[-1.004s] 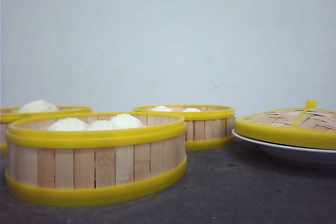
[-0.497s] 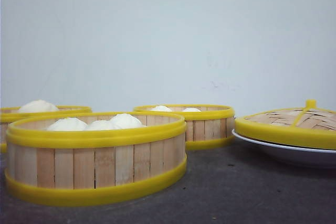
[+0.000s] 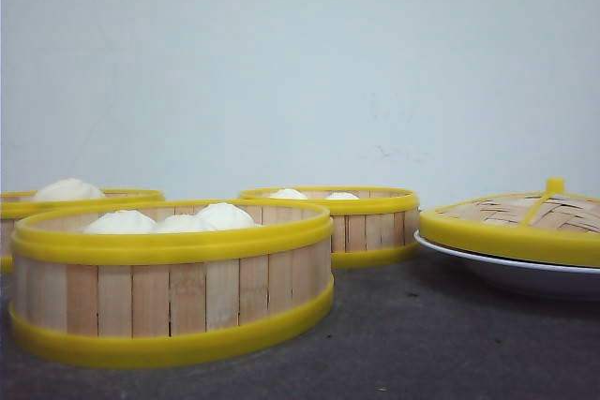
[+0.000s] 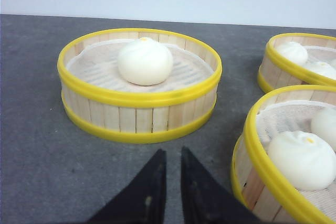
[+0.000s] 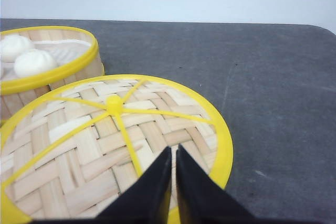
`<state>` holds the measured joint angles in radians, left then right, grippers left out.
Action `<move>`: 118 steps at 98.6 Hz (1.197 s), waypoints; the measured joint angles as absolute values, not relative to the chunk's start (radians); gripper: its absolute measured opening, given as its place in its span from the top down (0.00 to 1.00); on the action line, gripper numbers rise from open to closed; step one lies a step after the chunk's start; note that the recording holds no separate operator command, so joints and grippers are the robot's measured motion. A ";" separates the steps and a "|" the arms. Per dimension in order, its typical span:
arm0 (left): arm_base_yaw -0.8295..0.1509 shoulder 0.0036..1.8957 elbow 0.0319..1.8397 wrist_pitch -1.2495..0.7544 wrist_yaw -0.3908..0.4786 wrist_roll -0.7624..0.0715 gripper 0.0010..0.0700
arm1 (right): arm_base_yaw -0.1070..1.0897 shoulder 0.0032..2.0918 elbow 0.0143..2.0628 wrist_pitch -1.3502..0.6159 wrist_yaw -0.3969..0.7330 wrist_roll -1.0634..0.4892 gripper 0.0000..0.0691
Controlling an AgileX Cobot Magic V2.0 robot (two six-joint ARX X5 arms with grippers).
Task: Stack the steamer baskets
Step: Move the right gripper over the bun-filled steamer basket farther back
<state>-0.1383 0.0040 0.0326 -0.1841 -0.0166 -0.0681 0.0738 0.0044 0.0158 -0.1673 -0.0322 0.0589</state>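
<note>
Three steamer baskets stand apart on the dark table, none on another. The nearest basket holds several white buns. A second basket stands behind it and a third basket shows at the far left. In the left wrist view my left gripper hovers over bare table just short of the one-bun basket, jaws nearly together, holding nothing. My right gripper hangs shut over the woven lid. Neither gripper shows in the front view.
The woven bamboo lid with its yellow rim and handle rests on a white plate at the right. Two more baskets sit beside the left gripper. A pale wall runs behind the table.
</note>
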 joint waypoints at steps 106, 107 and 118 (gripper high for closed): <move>-0.128 0.668 0.814 -0.536 0.008 -0.100 0.98 | 0.074 0.781 0.872 -0.572 -0.079 0.118 0.99; -0.128 0.675 0.814 -0.539 0.009 -0.099 0.98 | 0.074 0.789 0.872 -0.575 -0.078 0.116 0.99; -0.128 0.720 0.814 -0.571 0.016 -0.094 0.98 | 0.074 0.863 0.872 -0.621 -0.079 0.106 0.99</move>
<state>-0.1284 0.7200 0.8139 -0.5709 0.0158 -0.0944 0.0738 0.8635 0.8722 -0.6209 -0.0788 0.1059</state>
